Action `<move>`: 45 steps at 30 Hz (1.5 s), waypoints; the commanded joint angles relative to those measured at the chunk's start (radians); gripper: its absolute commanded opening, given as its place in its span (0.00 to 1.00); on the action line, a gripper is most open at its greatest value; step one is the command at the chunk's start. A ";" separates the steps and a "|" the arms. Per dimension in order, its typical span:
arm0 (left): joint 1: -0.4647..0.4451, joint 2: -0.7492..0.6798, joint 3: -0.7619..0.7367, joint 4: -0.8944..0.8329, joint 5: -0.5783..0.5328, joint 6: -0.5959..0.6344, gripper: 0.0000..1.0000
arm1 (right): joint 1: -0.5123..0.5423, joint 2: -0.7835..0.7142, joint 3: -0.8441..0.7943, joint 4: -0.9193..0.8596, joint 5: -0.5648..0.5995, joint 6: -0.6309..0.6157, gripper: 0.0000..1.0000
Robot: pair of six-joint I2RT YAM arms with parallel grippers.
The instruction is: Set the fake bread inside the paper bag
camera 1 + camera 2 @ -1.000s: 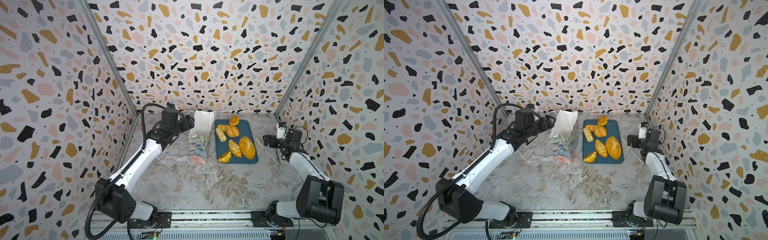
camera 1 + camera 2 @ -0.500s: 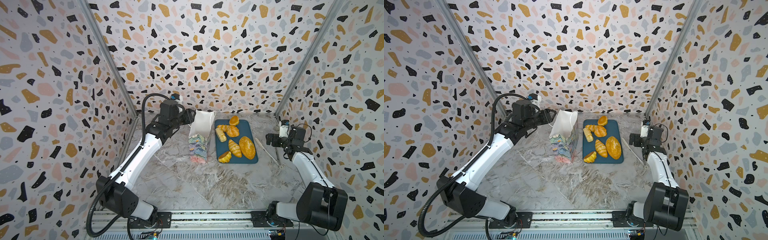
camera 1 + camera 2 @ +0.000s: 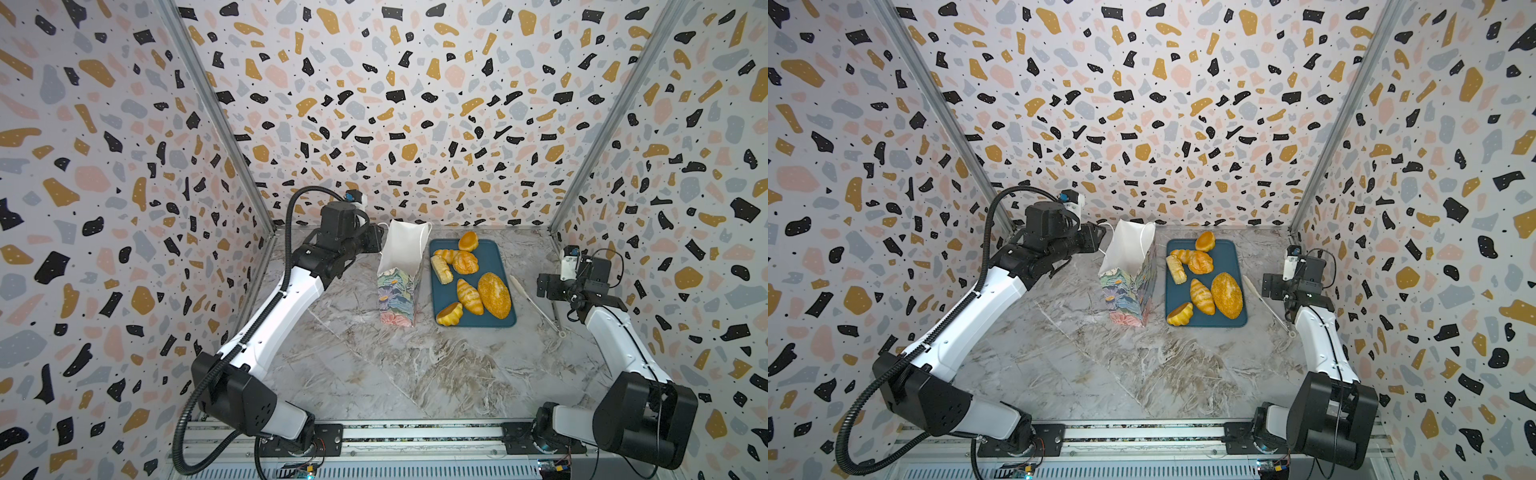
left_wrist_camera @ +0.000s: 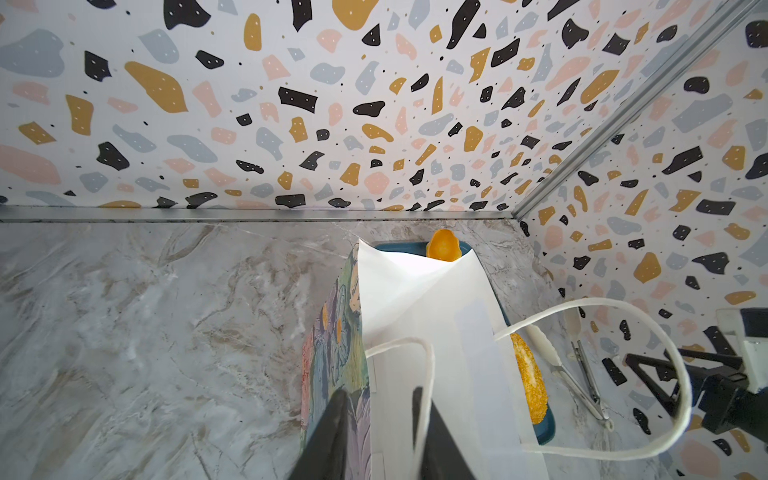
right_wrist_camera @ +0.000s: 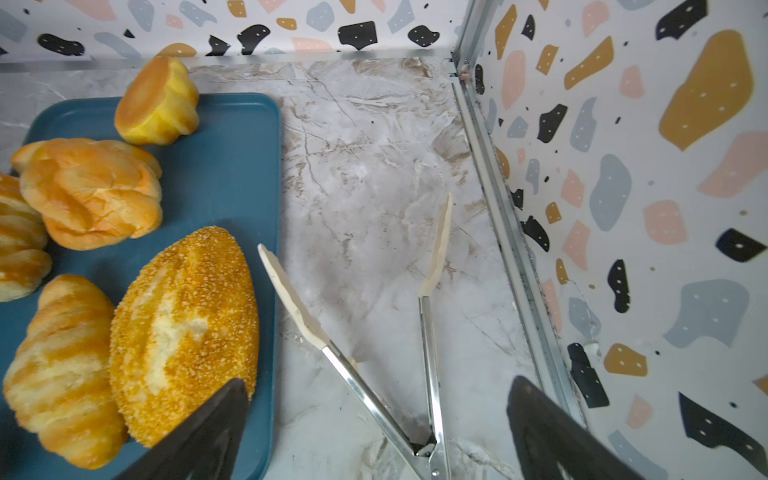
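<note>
Here, left pincer [image 4: 379,392] is at paper bag's handle.

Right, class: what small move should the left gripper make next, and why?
Probably close the left gripper on the cord handle of the bag. Its fingers are at that cord, outside the bag, with a gap showing. The bread lies on the tray, so the bag needs steadying first.

The paper bag [image 3: 398,286] stands upright with its mouth open (white lining above a pastel floral print), cord handles loose. Just beside it, seven glossy pieces of fake bread [image 3: 465,262] lie on a teal tray [image 3: 489,254]: buns, croissants, a seeded oval loaf [image 3: 494,295], a pale ridged loaf [image 3: 441,269].
</note>
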 commanded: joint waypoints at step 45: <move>0.009 -0.031 0.013 -0.020 -0.070 0.015 0.05 | -0.023 0.421 0.003 0.136 0.038 -0.059 0.99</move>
